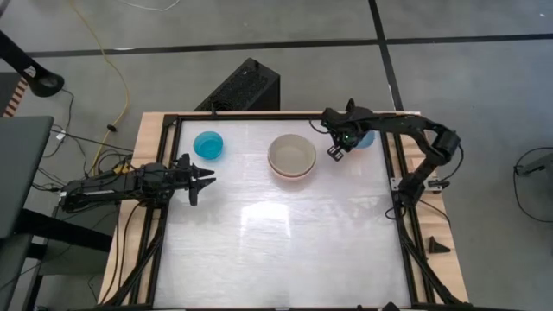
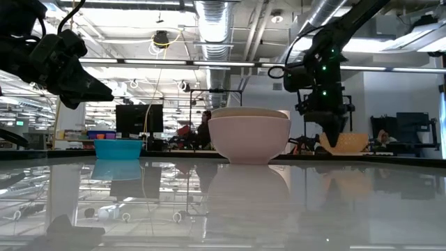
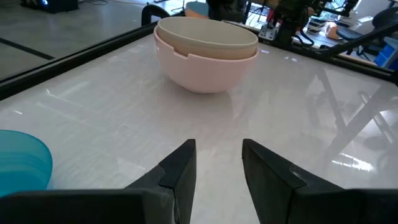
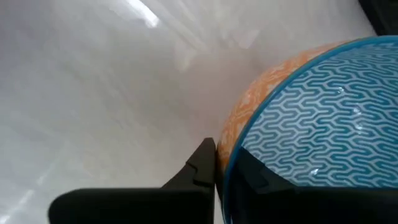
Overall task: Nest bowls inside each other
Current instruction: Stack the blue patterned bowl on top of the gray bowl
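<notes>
A grey-beige bowl [image 3: 205,32] sits nested in a pale pink bowl [image 3: 200,70] at the table's far middle, and the stack [image 1: 291,156] rests on its base. A cyan-blue bowl [image 1: 208,144] stands alone at the far left. At the far right stands a bowl [image 4: 323,112] that is salmon-orange outside with a blue zigzag pattern inside [image 1: 366,138]. My right gripper [image 4: 221,158] is shut on its rim, reaching down from above [image 2: 334,136]. My left gripper [image 1: 203,177] waits open at the left edge, with nothing between its fingers [image 3: 217,168]. My right gripper pinches the rim [image 4: 236,138] of the orange-and-blue bowl on the side facing the bowl stack. One finger [image 4: 202,163] is outside the wall and the other [image 4: 252,175] inside. The fingers point steeply down from above. The bowl stands upright, seemingly on the table.
A black frame [image 1: 393,186] borders the table's edges, and a black box [image 1: 244,86] stands beyond the far edge. The near half of the white tabletop [image 1: 285,250] is bare. The bowl stack is a short way left of my right gripper.
</notes>
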Available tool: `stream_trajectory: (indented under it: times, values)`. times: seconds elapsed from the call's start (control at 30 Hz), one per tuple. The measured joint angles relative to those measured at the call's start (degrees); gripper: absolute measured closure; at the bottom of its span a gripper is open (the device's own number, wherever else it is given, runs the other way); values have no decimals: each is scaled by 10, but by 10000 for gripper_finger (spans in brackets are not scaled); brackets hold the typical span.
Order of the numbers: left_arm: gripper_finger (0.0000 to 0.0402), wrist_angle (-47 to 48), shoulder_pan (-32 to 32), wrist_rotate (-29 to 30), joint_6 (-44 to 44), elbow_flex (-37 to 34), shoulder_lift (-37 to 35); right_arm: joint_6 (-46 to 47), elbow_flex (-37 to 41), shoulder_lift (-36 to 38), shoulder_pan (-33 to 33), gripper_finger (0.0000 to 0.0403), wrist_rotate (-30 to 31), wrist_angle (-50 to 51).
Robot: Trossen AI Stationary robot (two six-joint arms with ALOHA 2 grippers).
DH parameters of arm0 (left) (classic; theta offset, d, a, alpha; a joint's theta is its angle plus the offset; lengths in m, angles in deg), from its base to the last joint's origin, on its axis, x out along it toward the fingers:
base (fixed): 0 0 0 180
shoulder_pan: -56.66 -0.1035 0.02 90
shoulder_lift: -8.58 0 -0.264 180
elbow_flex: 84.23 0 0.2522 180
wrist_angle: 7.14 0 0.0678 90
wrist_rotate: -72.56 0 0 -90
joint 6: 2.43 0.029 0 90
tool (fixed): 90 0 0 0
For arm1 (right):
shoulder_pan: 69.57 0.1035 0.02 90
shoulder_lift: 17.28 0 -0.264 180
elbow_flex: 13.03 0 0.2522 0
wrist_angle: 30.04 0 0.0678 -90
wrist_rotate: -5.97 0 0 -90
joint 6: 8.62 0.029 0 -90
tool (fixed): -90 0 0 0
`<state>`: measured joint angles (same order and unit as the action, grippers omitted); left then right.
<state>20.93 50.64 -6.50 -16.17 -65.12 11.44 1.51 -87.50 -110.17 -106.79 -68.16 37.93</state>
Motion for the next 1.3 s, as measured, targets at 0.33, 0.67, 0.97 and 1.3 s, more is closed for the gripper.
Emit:
stream_trajectory:
  times: [0.33,0.67,0.97,1.3]
  values:
    - [283,0,0,0,0,0,0,47,-95,51,79,362,16,90]
    - [283,0,0,0,0,0,0,64,-293,-8,257,362,20,86]
    - [283,0,0,0,0,0,0,27,-458,-153,293,362,3,103]
    - [283,0,0,0,0,0,0,16,-530,-258,274,362,-37,155]
